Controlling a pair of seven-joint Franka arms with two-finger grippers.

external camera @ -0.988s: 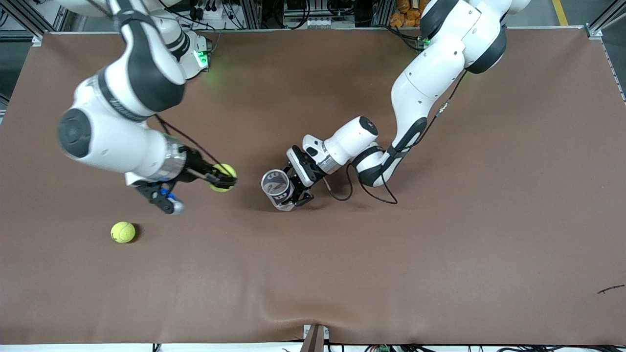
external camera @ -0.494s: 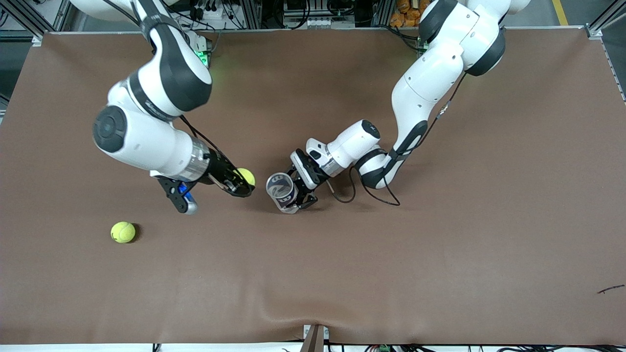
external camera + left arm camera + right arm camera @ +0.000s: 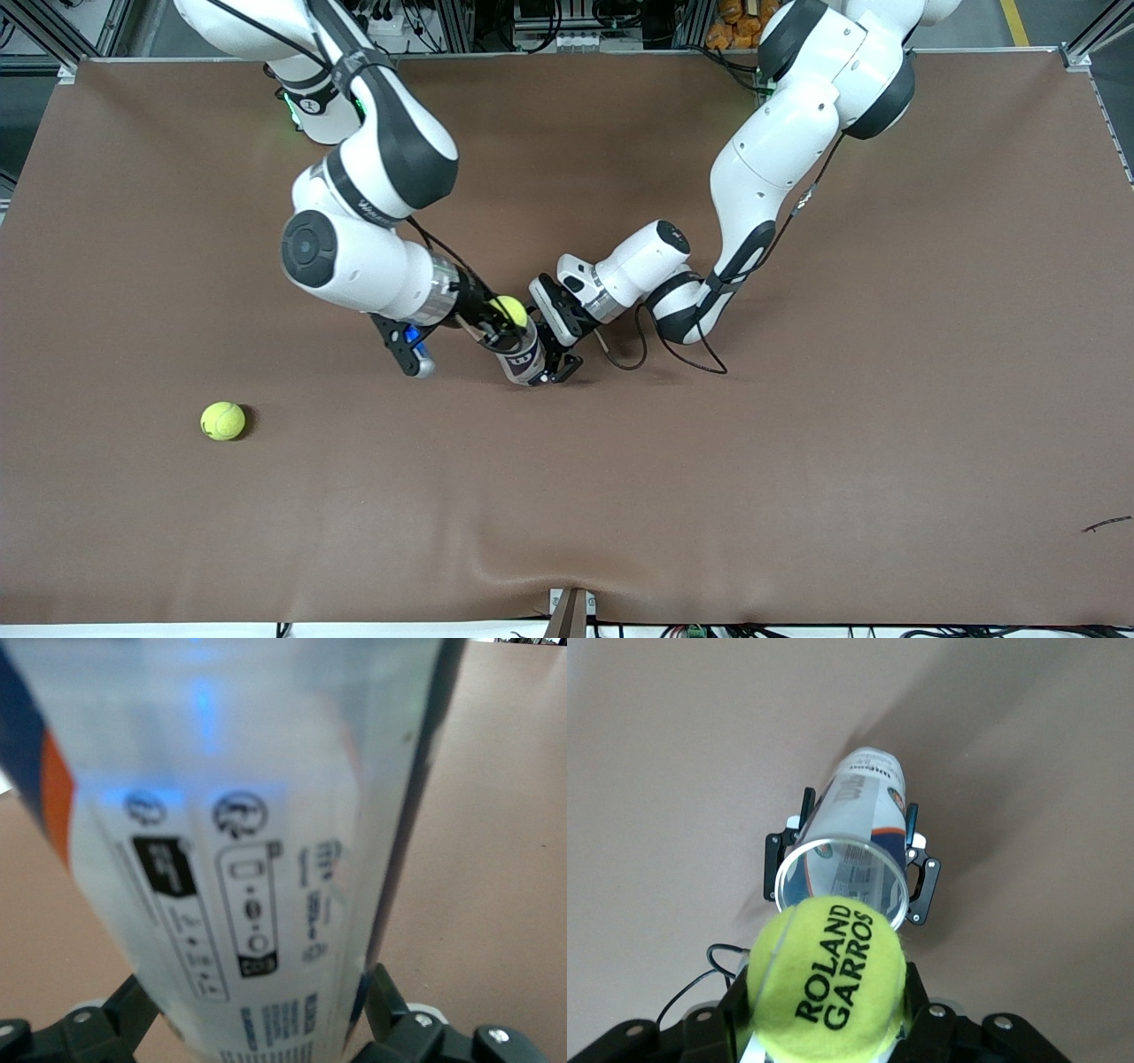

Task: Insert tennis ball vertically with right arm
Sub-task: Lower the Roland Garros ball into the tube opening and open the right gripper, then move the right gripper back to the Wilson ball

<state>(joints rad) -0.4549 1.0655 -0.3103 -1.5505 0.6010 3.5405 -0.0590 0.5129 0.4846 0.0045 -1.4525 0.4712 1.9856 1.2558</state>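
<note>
My right gripper (image 3: 501,326) is shut on a yellow-green tennis ball (image 3: 510,310) printed ROLAND GARROS (image 3: 828,979) and holds it right over the open mouth of a clear tennis-ball tube (image 3: 526,360). In the right wrist view the ball overlaps the near rim of the tube (image 3: 852,828). My left gripper (image 3: 547,353) is open around the lower part of the tube, which stands on the table. The tube's label (image 3: 257,833) fills the left wrist view, with a black finger (image 3: 388,1008) on each side. The tube looks empty inside.
A second tennis ball (image 3: 222,421) lies on the brown table cover (image 3: 709,461), toward the right arm's end and nearer the front camera than the tube. A black cable (image 3: 620,354) loops beside my left wrist.
My right arm has carried the ball across toward the left arm's end, from beside the tube to over its mouth. The left gripper has hardly moved the tube.
</note>
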